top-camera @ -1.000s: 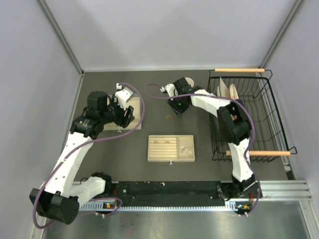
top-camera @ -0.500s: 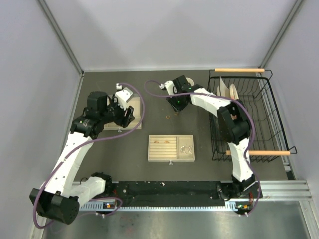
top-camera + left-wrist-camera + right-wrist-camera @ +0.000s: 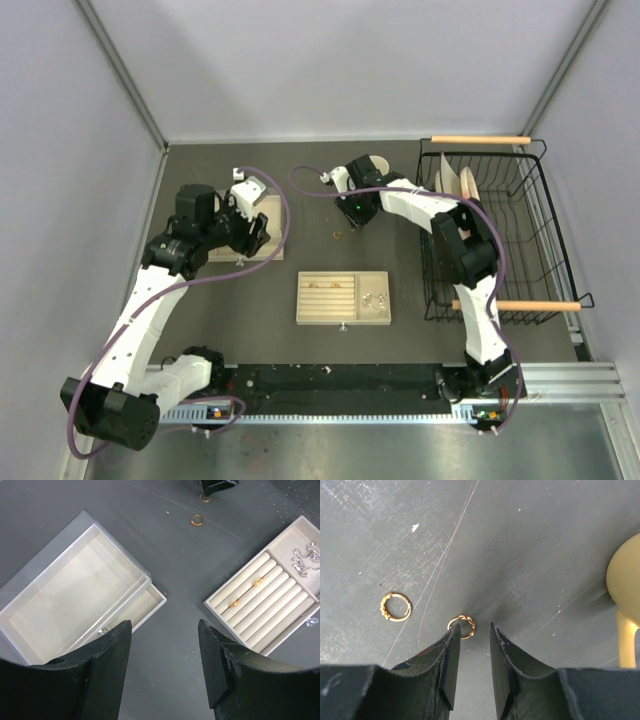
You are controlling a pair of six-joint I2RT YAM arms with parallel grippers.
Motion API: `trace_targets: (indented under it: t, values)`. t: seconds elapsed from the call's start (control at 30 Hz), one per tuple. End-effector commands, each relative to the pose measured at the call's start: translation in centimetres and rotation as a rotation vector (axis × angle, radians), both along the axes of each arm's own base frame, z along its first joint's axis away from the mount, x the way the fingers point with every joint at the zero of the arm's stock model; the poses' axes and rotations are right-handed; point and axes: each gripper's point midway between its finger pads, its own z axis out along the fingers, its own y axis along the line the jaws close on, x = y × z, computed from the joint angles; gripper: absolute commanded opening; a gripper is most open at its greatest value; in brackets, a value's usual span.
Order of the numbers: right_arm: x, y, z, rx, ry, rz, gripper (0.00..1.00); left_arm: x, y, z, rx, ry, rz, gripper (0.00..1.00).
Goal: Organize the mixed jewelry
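A twisted gold ring [image 3: 465, 625] lies flat on the dark table, with the left fingertip [image 3: 454, 632] of my right gripper [image 3: 473, 627] over its edge. The jaws stand narrowly open and the ring is not between them. A second, beaded gold ring [image 3: 396, 607] lies to the left, and shows in the overhead view as the ring [image 3: 338, 236]. The cream slotted jewelry box [image 3: 345, 318] holds two gold rings [image 3: 258, 582] in its slots and a silvery cluster [image 3: 304, 562] in its side compartment. My left gripper [image 3: 165, 627] hangs open and empty above the table.
A yellow mug [image 3: 625, 580] stands just right of the right gripper. A clear-lidded tray [image 3: 65, 590] lies under the left arm at back left. A black wire basket [image 3: 490, 240] with wooden handles fills the right side.
The right gripper has shifted slightly over the twisted ring and its jaws have narrowed a little. The left arm has not moved.
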Motion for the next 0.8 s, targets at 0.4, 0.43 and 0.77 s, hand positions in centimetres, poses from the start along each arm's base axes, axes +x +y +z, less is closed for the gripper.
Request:
trace_targets:
  t: [0.4, 0.43, 0.77]
  values:
    - [1.3, 1.1, -0.1, 0.012, -0.035, 0.008, 0.28, 0.6, 0.0, 0.2, -0.016, -0.031, -0.006, 0.61]
    - [1.3, 1.1, -0.2, 0.012, -0.033, 0.007, 0.27, 0.6, -0.1, 0.3, -0.017, -0.032, -0.008, 0.61]
    - [1.0, 1.0, -0.7, 0.003, -0.022, 0.007, 0.13, 0.6, 0.1, 0.5, -0.018, -0.041, -0.002, 0.61]
